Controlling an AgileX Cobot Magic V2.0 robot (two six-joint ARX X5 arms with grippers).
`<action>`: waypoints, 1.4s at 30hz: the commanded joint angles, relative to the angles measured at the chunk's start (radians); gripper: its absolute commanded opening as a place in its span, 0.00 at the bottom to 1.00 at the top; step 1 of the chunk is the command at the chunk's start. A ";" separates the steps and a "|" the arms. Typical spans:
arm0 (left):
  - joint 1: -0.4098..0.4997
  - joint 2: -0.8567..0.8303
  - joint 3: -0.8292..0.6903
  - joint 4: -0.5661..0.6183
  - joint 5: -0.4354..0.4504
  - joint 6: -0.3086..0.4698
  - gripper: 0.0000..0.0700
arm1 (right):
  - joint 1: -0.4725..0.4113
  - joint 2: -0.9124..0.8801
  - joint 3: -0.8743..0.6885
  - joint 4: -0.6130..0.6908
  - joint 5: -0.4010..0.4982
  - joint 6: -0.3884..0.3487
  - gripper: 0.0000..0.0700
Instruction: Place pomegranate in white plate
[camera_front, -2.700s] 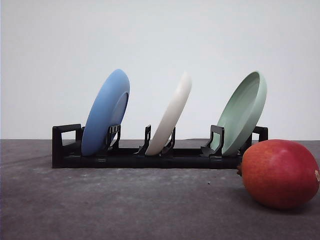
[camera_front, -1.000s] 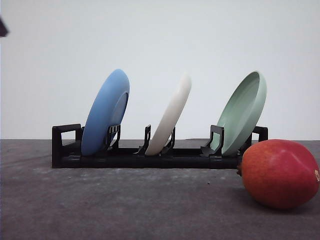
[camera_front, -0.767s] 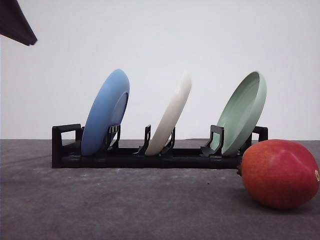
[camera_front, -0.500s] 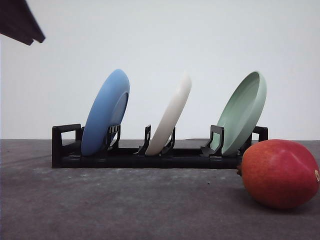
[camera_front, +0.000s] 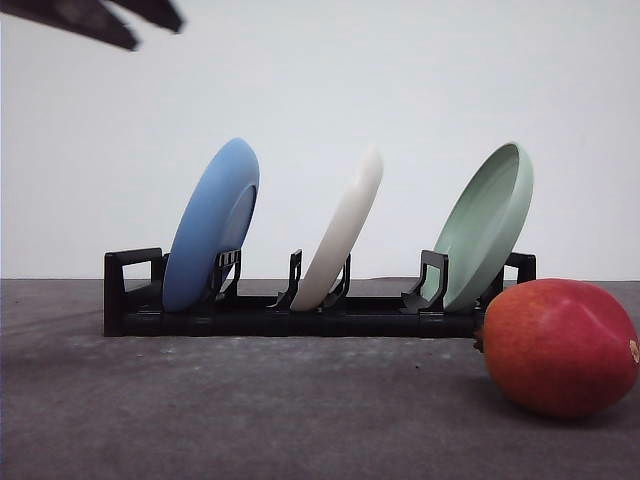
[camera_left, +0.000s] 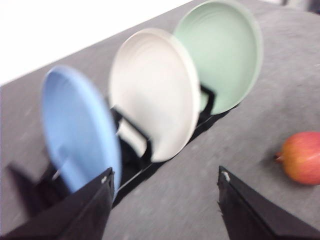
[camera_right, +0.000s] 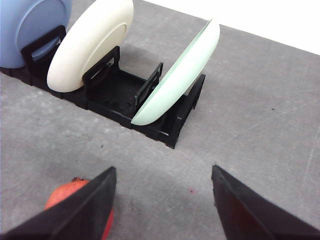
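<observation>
The pomegranate (camera_front: 560, 346), red with an orange blush, lies on the grey table at the front right, just in front of the rack's right end. The white plate (camera_front: 345, 232) stands on edge in the middle slot of the black rack (camera_front: 300, 312). My left gripper (camera_left: 165, 174) hangs open and empty high above the rack's left side; its dark fingers (camera_front: 90, 18) show at the top left of the front view. The left wrist view holds the white plate (camera_left: 152, 92) and the pomegranate (camera_left: 302, 157). My right gripper (camera_right: 163, 169) is open above the table, with the pomegranate (camera_right: 70, 192) partly behind one finger.
A blue plate (camera_front: 210, 225) stands in the rack's left slot and a pale green plate (camera_front: 488, 225) in the right slot, both leaning. Bare grey tabletop (camera_front: 250, 410) stretches in front of the rack.
The left gripper's dark fingers came in at the top left of the front view and moved right. Plates and pomegranate have stayed put.
</observation>
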 joint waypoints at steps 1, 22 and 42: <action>-0.025 0.041 0.015 0.051 0.001 0.018 0.56 | 0.005 0.003 0.010 0.012 -0.001 -0.006 0.55; -0.149 0.593 0.077 0.591 -0.112 -0.002 0.56 | 0.005 0.003 0.010 0.011 -0.001 -0.005 0.55; -0.151 0.821 0.215 0.590 -0.186 -0.028 0.45 | 0.005 0.003 0.010 0.012 0.000 -0.005 0.55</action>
